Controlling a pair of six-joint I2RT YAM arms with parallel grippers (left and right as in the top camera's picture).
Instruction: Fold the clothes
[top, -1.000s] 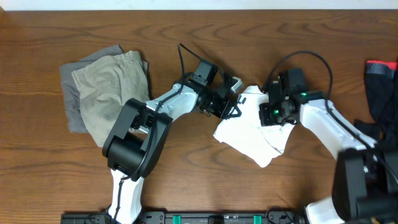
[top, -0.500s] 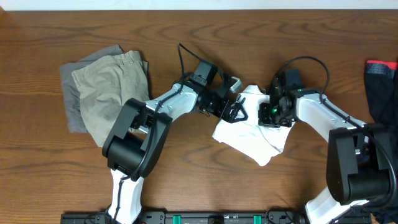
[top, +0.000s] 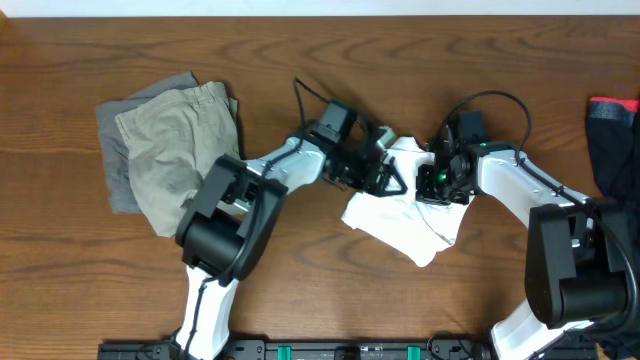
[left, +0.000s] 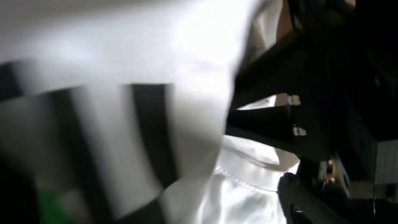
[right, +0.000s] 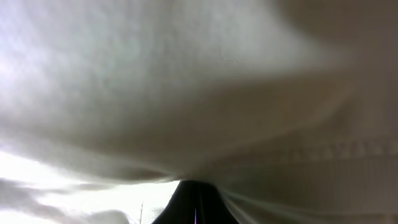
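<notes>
The clothes' white T-shirt (top: 400, 212) lies crumpled on the table at centre. My left gripper (top: 387, 180) hovers over its upper left edge, fingers spread open and nothing between them. In the left wrist view blurred white cloth (left: 186, 62) fills most of the frame and my own dark gripper shows clearly at the right. My right gripper (top: 438, 182) is down on the shirt's upper right part, shut on the fabric. Seen from the right wrist, cloth (right: 186, 74) drapes over the closed dark tips (right: 196, 199). Khaki shorts (top: 180, 150) lie folded at the left.
A grey piece (top: 112, 160) lies under the shorts at the left. Black garments with a red edge (top: 612, 140) sit at the far right. The two arms' wrists stand close together over the shirt. Bare wooden table (top: 300, 290) surrounds it.
My left gripper has opened and shifted slightly right over the shirt's edge. The right arm drew in a little toward the shirt early on, then stayed put, still shut.
</notes>
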